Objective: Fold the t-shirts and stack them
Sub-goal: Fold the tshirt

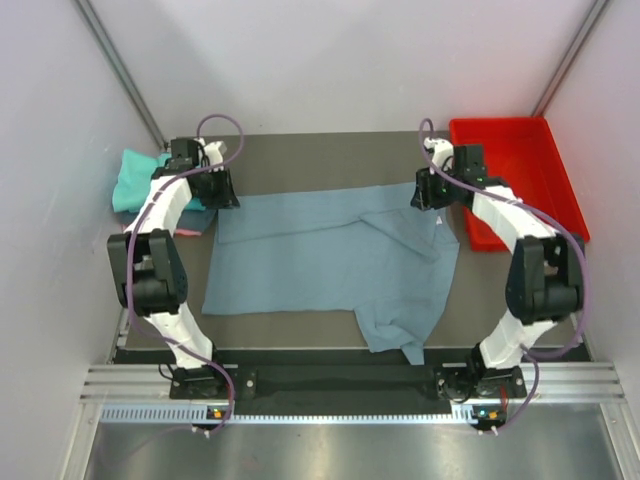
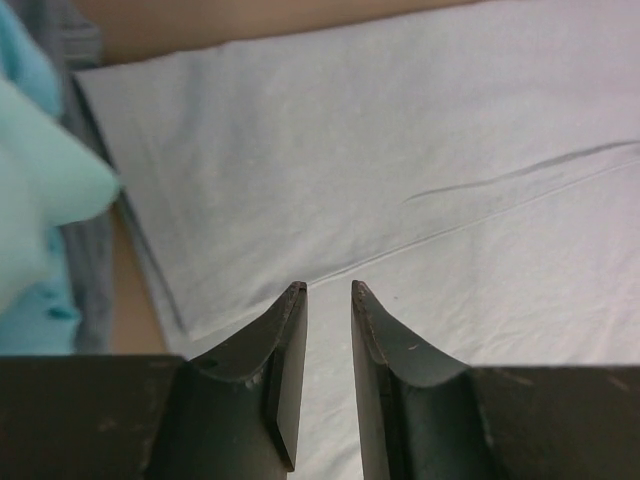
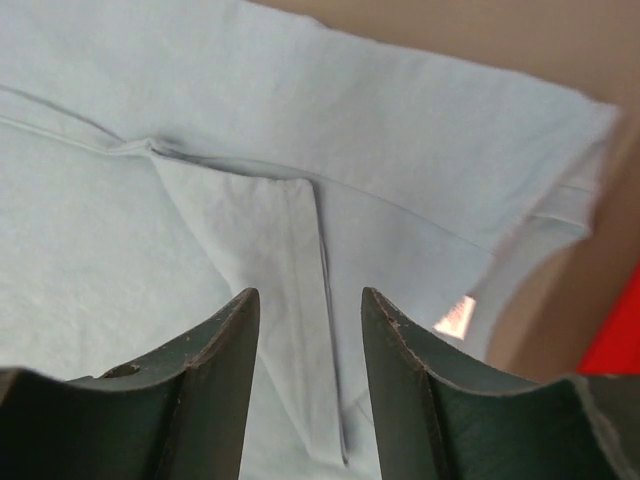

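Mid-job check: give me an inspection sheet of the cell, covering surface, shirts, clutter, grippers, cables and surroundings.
Surface: dark table, largely covered by cloth.
Job's things: grey-blue t-shirt spread mid-table, a fold lying over its right side, one part trailing toward the near edge; teal t-shirt bunched at far left.
Clutter: red tray at far right.
Grippers: left gripper narrowly open over the shirt's far left corner, nothing between its fingers; right gripper open over the far right part.
Cables: purple cables loop off both wrists, off the cloth.
Surroundings: white walls; metal rail along the near edge.
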`<action>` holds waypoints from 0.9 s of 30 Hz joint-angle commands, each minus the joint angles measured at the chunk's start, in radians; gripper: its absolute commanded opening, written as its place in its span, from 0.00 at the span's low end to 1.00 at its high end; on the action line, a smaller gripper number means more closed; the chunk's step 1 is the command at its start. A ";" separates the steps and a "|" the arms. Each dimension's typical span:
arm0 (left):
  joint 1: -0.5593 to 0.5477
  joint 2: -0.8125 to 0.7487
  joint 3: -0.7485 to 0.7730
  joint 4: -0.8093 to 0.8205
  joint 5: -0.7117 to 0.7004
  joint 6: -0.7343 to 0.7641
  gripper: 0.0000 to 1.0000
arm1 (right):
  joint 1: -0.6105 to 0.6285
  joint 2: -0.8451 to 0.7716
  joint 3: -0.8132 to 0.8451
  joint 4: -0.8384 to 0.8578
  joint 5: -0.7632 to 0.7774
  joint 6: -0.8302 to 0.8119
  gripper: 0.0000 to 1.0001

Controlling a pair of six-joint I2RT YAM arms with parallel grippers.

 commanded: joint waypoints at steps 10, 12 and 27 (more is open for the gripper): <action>-0.025 0.087 -0.013 0.062 -0.046 -0.079 0.29 | 0.011 0.273 0.206 0.031 -0.120 0.073 0.37; -0.025 0.101 -0.024 0.049 -0.065 -0.074 0.29 | 0.019 0.307 0.226 0.030 -0.128 0.084 0.37; -0.029 0.171 -0.020 -0.020 -0.146 -0.059 0.29 | 0.037 0.381 0.220 0.039 -0.119 0.077 0.39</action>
